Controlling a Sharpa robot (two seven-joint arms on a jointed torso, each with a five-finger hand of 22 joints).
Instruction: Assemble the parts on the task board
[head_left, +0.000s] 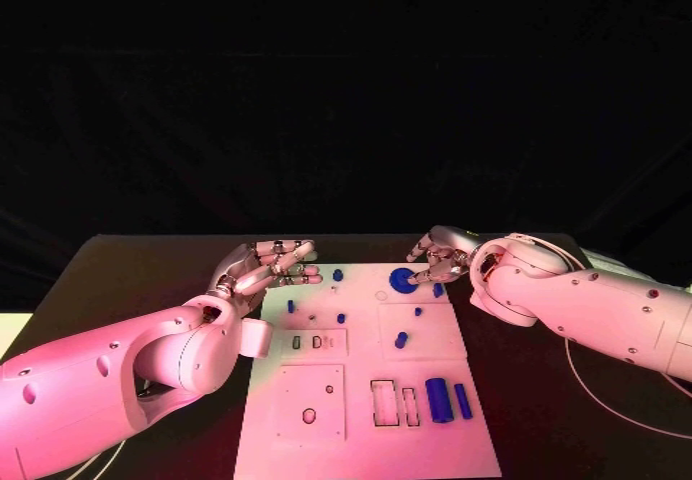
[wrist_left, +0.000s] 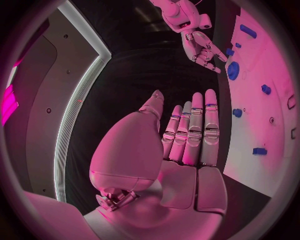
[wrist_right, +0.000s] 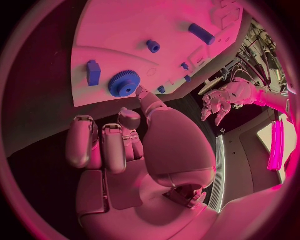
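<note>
1. At the far end of the task board, a blue gear lies flat on the white surface, just beside the right hand.
2. Right hand: its fingers are loosely curled and hold nothing, with one fingertip close to the gear's toothed rim; whether it touches, I cannot tell.
3. Left hand hovers over the dark tabletop at the board's far left corner, fingers straight and close together, palm empty.
4. Other parts on the board: two blue cylinders near the rectangular slots, and several small blue pegs standing in the middle.
5. Handling, as a judgement: the gear looks light, stiff and probably smooth plastic, unlikely to break. Pinching it across the toothed rim should give the best purchase, since the teeth resist slipping.
</note>
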